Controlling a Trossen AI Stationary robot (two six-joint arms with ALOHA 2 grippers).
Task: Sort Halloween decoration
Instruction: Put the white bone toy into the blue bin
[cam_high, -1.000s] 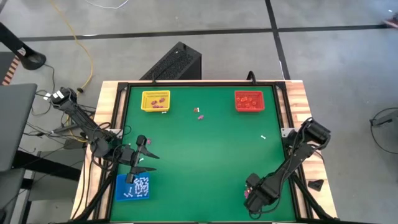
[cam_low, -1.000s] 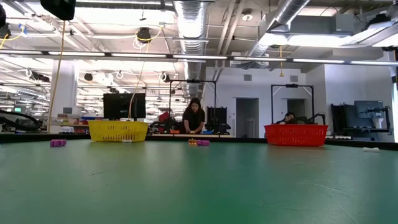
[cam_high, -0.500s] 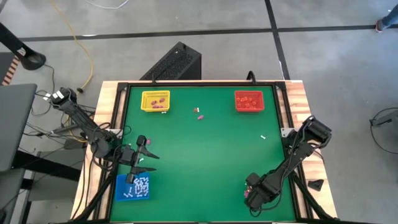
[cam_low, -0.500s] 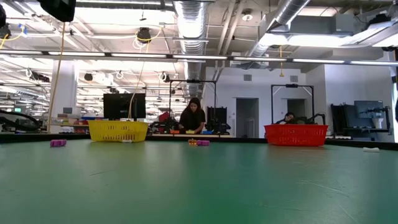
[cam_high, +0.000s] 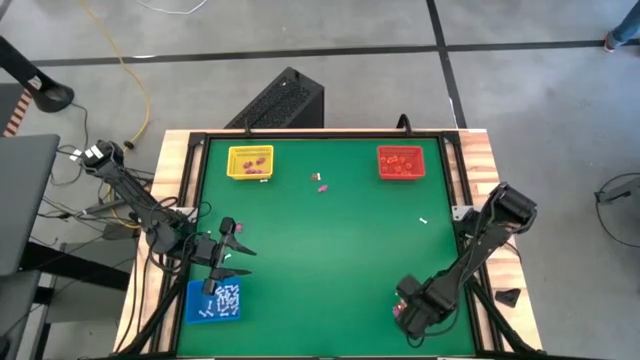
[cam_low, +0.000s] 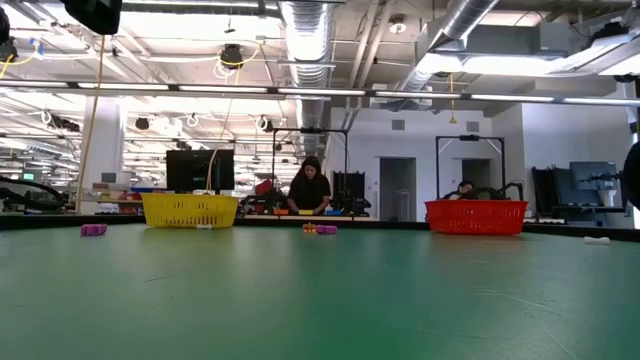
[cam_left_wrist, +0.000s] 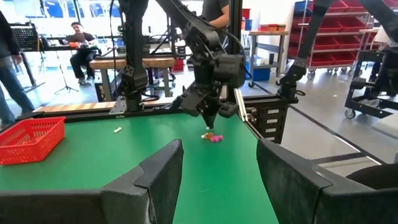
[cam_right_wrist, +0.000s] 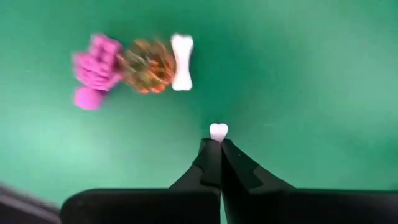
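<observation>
My right gripper (cam_right_wrist: 215, 144) points down over the table's near right corner (cam_high: 405, 312), shut on a tiny white stick-like trinket (cam_right_wrist: 218, 131). Beside its tips a purple-pink trinket (cam_right_wrist: 95, 68), an orange one (cam_right_wrist: 147, 66) and a white bone-shaped one (cam_right_wrist: 181, 61) lie together on the green mat. My left gripper (cam_left_wrist: 217, 158) hangs open and level above the blue tray (cam_high: 213, 300), which holds several white trinkets. More trinkets lie mid-table near the far edge (cam_high: 320, 182), and one white piece (cam_high: 423, 219) lies right of centre. My right gripper pinches the white trinket between its two fingertips (cam_right_wrist: 210, 155), coming from above and pointing down. Only the trinket's rounded end (cam_right_wrist: 218, 129) shows past the tips. Whether it is clear of the mat cannot be told.
A yellow tray (cam_high: 250, 162) with purple-pink pieces stands at the far left and a red tray (cam_high: 400, 162) with orange-red pieces at the far right. The mat's middle (cam_high: 330, 260) is bare. People sit at benches in the room beyond the table (cam_low: 310, 188).
</observation>
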